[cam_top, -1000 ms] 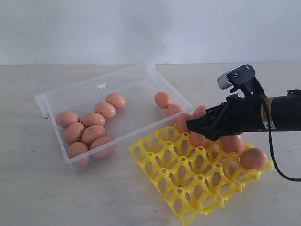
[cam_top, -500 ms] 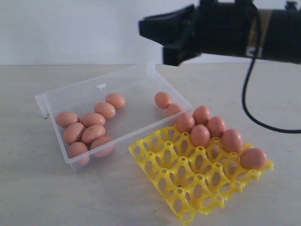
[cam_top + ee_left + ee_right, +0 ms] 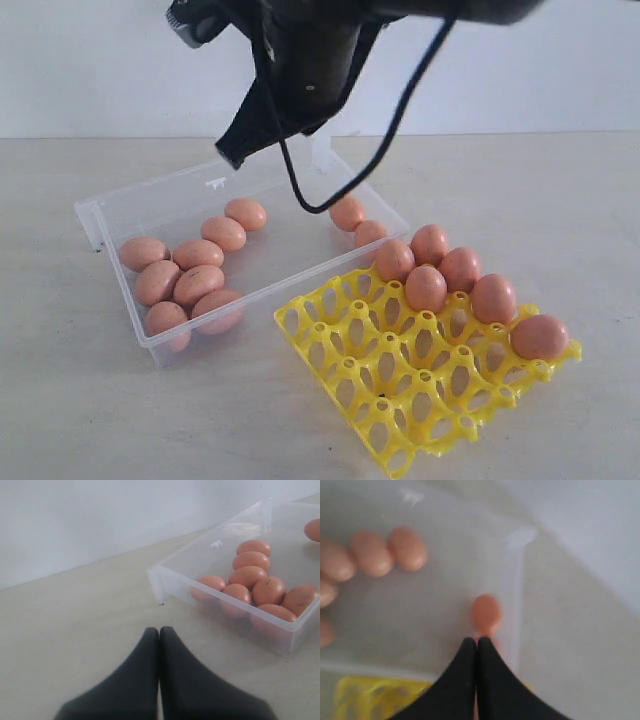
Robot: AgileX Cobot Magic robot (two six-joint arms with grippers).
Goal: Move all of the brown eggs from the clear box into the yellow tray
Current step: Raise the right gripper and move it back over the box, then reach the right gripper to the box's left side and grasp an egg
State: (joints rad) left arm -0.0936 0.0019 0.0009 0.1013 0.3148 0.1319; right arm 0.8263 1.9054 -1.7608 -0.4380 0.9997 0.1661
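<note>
1. Now the right hand (image 3: 231, 157) hangs above the clear box (image 3: 170, 200), jaws pressed together and empty; a second ago it sat low over the yellow tray (image 3: 395, 400) with jaws wide.
2. Likely one egg was just delivered; the next pickup begins, aimed at an egg (image 3: 486, 611) by the box wall.
3. The left hand (image 3: 159, 637), also closed and empty, hovers over the counter (image 3: 75, 630) beside the box.
4. Six brown eggs (image 3: 426, 287) sit along one edge of the tray; ten remain in the box, eight clustered, two apart.
</note>
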